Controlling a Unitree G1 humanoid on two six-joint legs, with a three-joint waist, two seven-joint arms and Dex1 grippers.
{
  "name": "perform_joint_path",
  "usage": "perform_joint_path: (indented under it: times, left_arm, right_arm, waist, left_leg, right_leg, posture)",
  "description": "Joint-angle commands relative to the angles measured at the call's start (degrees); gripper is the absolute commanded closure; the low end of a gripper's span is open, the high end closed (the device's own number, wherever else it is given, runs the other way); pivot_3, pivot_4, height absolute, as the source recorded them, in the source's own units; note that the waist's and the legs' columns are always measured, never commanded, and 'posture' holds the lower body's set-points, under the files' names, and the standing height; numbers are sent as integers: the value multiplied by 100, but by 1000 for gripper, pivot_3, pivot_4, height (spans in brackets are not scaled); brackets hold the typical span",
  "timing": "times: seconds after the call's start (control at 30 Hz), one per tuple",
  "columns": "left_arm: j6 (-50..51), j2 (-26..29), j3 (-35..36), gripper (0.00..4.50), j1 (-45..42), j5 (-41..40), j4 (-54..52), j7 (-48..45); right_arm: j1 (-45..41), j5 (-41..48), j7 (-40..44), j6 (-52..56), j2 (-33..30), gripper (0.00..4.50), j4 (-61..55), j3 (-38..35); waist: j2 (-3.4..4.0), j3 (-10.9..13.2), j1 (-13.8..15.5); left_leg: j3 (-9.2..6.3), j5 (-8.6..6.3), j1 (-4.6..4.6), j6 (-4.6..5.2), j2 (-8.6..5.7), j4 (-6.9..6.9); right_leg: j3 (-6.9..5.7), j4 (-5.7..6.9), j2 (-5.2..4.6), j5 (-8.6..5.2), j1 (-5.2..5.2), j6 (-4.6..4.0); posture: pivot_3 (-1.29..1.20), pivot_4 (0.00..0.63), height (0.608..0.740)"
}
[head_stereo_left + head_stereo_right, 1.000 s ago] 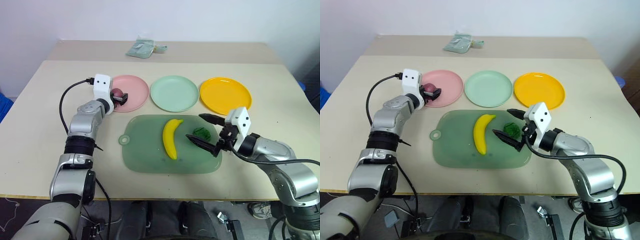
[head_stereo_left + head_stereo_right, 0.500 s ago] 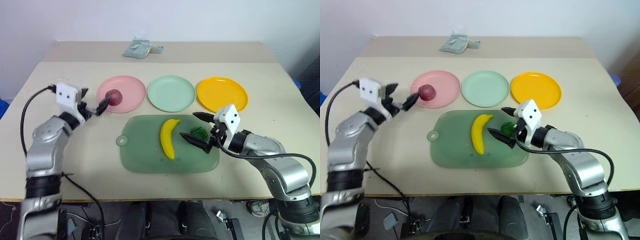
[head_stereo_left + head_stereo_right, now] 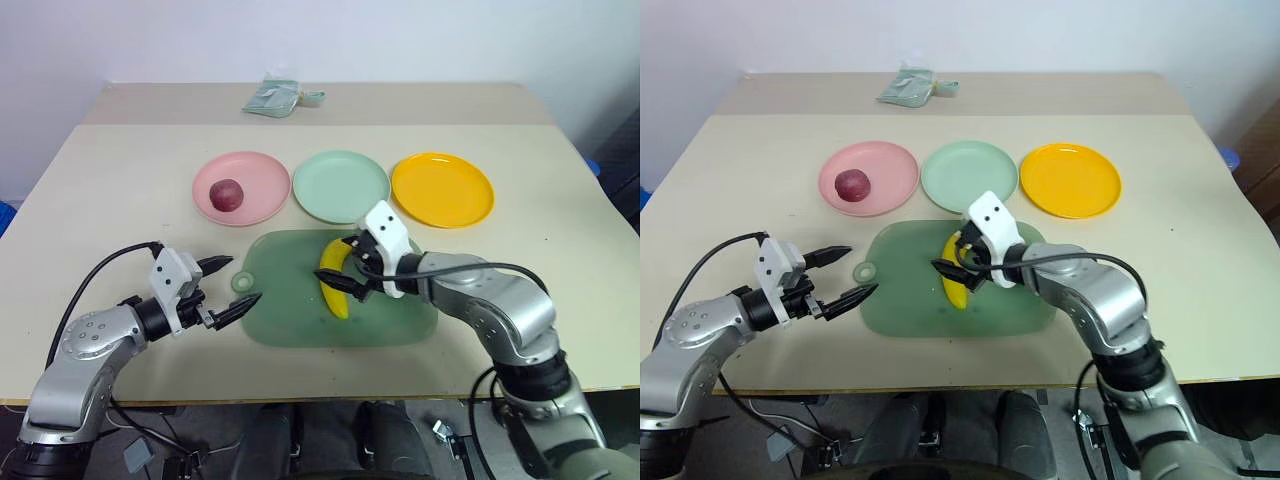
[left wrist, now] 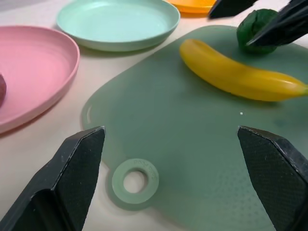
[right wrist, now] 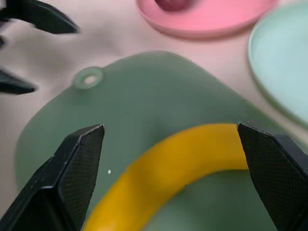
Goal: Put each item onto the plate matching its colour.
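The dark red fruit (image 3: 226,194) lies on the pink plate (image 3: 262,176). The mint green plate (image 3: 340,186) and the yellow-orange plate (image 3: 442,188) are bare. The yellow banana (image 3: 334,296) lies on the translucent green cutting board (image 3: 290,310). My right gripper (image 3: 346,264) hangs open just over the banana's middle, one finger on each side. The dark green bumpy ball (image 4: 256,25) sits on the board beyond the banana, next to the right gripper's fingers (image 4: 284,26). My left gripper (image 3: 243,281) is open and empty, low by the board's left end near its hanging hole (image 4: 135,176).
A folded pale green packet (image 3: 272,98) lies at the back of the beige table (image 3: 120,190). The three plates stand in a row behind the board. A black cable (image 3: 95,285) loops from my left wrist.
My left gripper has drawn back from the pink plate, leaving the red fruit there, and now sits by the board's left end. My right gripper has swung left from the green ball to the banana.
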Motion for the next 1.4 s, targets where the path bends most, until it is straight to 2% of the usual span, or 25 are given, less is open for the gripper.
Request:
perform_joint_path:
  times: [0.03,0.3,0.57,0.67,0.8,0.83,0.87,1.03,1.13,1.3,1.4]
  left_arm:
    - [-175,40,140,33,28,-57,-134,-35]
    - [-355,-68,113,33,14,-44,-5,-22]
    - [-542,-146,23,33,28,31,131,-48]
    - [-516,-164,-2,0,-14,21,97,-2]
    - [-430,-164,-20,0,-42,-5,-11,81]
    - [-415,-160,-21,0,-41,-13,-34,100]
    - [-401,-155,-17,0,-37,-24,-53,113]
    - [-335,-141,-6,0,-43,-53,-120,163]
    - [-300,-138,-18,0,-71,-86,-151,184]
    - [-286,-174,-71,0,-136,-87,-133,187]
    - [-258,-219,-157,0,-194,-66,-163,212]
  right_arm:
    - [-170,-107,-377,610,224,0,-39,87]
    - [-314,-301,-660,1059,428,0,52,262]
    - [-441,-467,-563,814,428,0,327,579]
    - [-492,-590,-457,620,316,815,485,796]
    - [-555,-628,-288,455,251,2861,498,849]
    - [-573,-621,-227,382,244,3244,443,830]
    - [-600,-559,-105,299,232,3352,342,792]
    - [-734,-490,480,-403,-32,3352,-112,737]
    - [-901,-503,676,-676,-184,3352,-67,457]
    - [-1263,-476,676,-803,-221,3352,618,-344]
    - [-1441,-755,558,-1103,-371,3352,1315,-610]
  waist:
    - [0,0,-5]
    - [2,-1,-40]
    - [2,-1,-47]
    - [2,-1,-47]
    - [2,-1,-47]
    - [2,-1,-50]
    - [2,-1,-50]
    - [3,0,-48]
    - [3,0,-44]
    - [2,0,-41]
    - [2,0,-30]
  left_leg:
    - [0,0,0,0,-1,-1]
    - [6,0,0,1,-2,-7]
    - [9,1,-1,2,-2,-9]
    - [9,1,-1,3,-2,-9]
    - [9,1,-1,4,-2,-9]
    - [9,1,-1,4,-2,-9]
    - [9,1,-1,3,-2,-9]
    - [9,1,-1,4,-2,-9]
    - [6,1,-1,4,-1,-9]
    - [7,1,-1,3,-1,-9]
    - [8,1,-1,3,-2,-9]
  right_leg:
    - [0,-1,3,0,0,0]
    - [-4,-1,10,0,-4,1]
    - [-5,0,14,1,-4,2]
    - [-6,0,16,0,-4,2]
    - [-6,-1,16,1,-2,3]
    - [-6,0,17,1,-3,3]
    - [-6,-1,17,1,-3,3]
    - [-6,-2,17,1,-3,3]
    - [-6,-2,17,1,-2,3]
    - [-6,-3,17,1,-1,3]
    - [-6,-4,16,1,0,3]
  posture:
    - [0,150,740]
    - [0,150,740]
    - [0,150,740]
    - [0,150,740]
    - [0,150,740]
    - [0,150,740]
    - [0,150,740]
    - [0,150,740]
    - [0,150,740]
    - [0,150,740]
    - [0,150,740]
